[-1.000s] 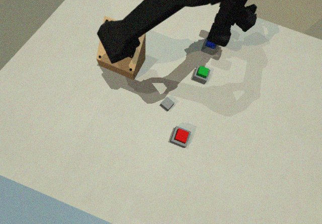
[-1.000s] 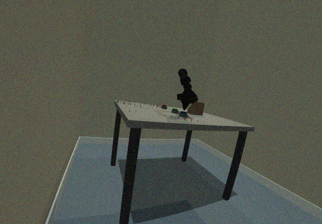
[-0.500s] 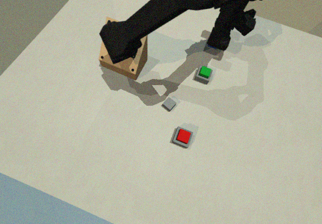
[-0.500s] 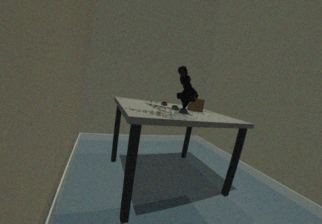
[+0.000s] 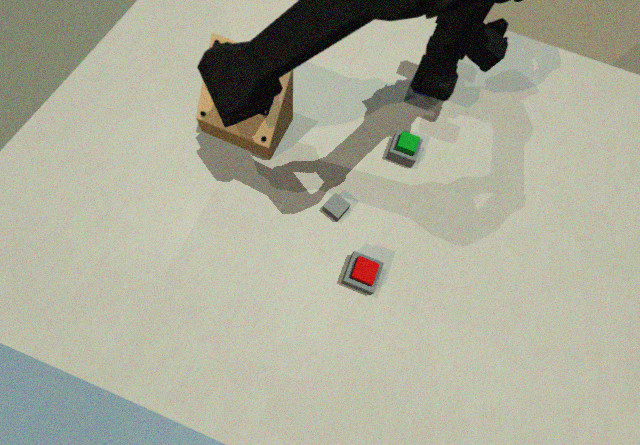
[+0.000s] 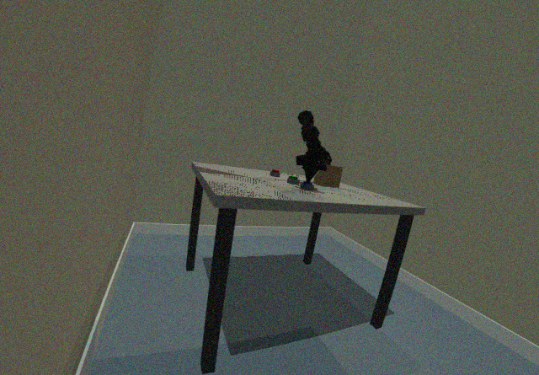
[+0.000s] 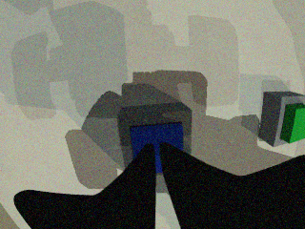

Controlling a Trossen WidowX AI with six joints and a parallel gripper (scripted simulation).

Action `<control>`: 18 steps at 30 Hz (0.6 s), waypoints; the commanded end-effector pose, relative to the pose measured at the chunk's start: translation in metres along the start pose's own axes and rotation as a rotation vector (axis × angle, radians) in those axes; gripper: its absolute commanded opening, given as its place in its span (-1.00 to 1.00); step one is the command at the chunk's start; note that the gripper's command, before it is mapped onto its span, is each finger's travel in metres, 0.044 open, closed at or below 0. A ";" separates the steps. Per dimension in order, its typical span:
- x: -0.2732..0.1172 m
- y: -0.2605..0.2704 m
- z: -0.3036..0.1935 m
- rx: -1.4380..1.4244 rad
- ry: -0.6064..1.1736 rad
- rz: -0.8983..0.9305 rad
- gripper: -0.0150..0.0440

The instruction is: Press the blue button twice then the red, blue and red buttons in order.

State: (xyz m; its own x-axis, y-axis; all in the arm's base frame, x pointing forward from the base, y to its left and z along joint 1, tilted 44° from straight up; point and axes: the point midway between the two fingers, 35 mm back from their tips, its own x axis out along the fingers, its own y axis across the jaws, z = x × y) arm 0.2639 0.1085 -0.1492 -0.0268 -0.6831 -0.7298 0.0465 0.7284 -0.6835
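The blue button (image 6: 306,184) (image 7: 157,134) is a blue cap on a dark grey housing. My gripper (image 7: 156,149) (image 6: 308,181) is shut and empty, pointing down, with its fingertips at the blue cap and appearing to touch it. How far the cap is pressed in cannot be told. In the top view the gripper (image 5: 433,94) hides the blue cap. The red button (image 5: 365,270) (image 6: 274,173) stands on its grey housing, well away from the gripper, its cap raised.
The green button (image 5: 407,143) (image 6: 293,179) (image 7: 296,123) stands close beside the blue one. A small grey block (image 5: 336,206) lies between the green and red buttons. The wooden base block (image 5: 235,135) (image 6: 331,176) is under the arm's base.
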 end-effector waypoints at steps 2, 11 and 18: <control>0.002 -0.001 -0.002 -0.008 0.004 -0.005 -0.42; -0.032 0.000 -0.002 -0.009 0.004 -0.004 -0.42; -0.026 0.000 -0.002 -0.009 0.004 -0.004 -0.42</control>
State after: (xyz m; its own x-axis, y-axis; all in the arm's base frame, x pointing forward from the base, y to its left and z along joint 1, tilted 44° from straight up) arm 0.2610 0.1261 -0.1284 -0.0340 -0.6913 -0.7218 0.0297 0.7212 -0.6921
